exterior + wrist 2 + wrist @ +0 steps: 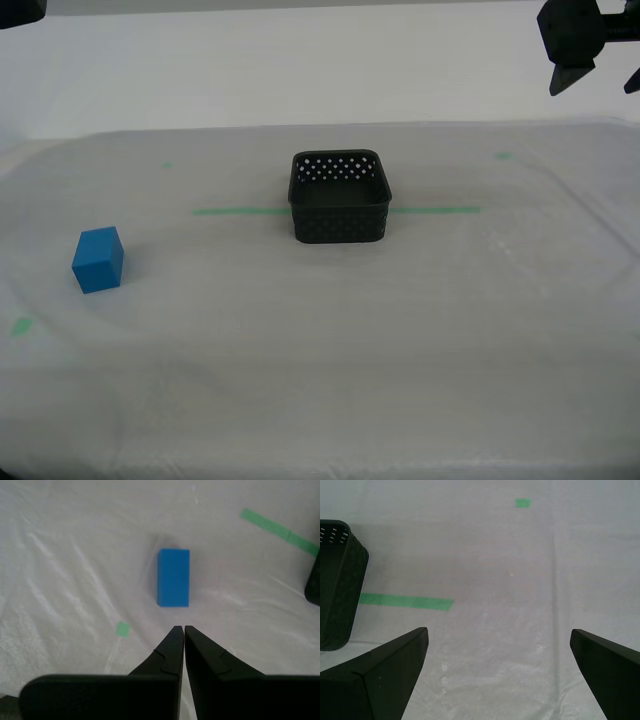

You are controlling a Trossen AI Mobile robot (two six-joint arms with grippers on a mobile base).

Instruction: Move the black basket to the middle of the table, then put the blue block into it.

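- The black basket (340, 197) sits on the table (400, 330) astride the green tape line (235, 211), about mid-table in the exterior view; so the first step looks done, in my judgement.
- The blue block (98, 260) lies at roughly 8 o'clock from the basket, well apart from it, alone on the white cloth; a small green mark (122, 629) lies near it.
- My second gripper (180, 630) hangs above the block with its fingertips pressed together, holding nothing; it must spread before it can descend.
- My first gripper (500, 655) has its jaws spread wide, empty, just beside the basket.
- The block looks light, rigid and matte, so unlikely to slip; I would pinch two opposite flat faces at mid-height, squarely, lest it twist.
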